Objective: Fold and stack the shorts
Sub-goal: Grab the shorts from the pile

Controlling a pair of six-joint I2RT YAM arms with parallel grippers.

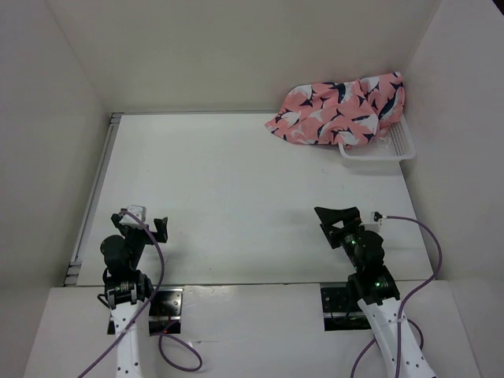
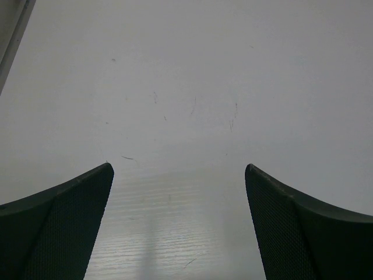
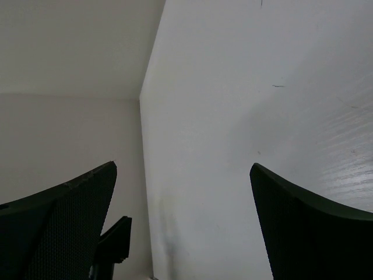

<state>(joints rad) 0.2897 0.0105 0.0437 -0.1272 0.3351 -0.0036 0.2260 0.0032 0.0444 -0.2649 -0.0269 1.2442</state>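
Note:
The salmon-pink shorts [image 1: 339, 109] with navy and white bird shapes lie crumpled at the far right corner, draped over the rim of a white mesh basket [image 1: 390, 147] and spilling onto the table. My left gripper [image 1: 142, 222] is open and empty at the near left, far from the shorts. My right gripper [image 1: 346, 218] is open and empty at the near right, well in front of the basket. Both wrist views show only bare white table between spread dark fingers [image 2: 70, 221] [image 3: 303, 227]; the shorts do not show there.
White walls close the table at the back and both sides. A metal rail [image 1: 93, 197] runs along the table's left edge. The table's edge and part of the white walls show in the right wrist view.

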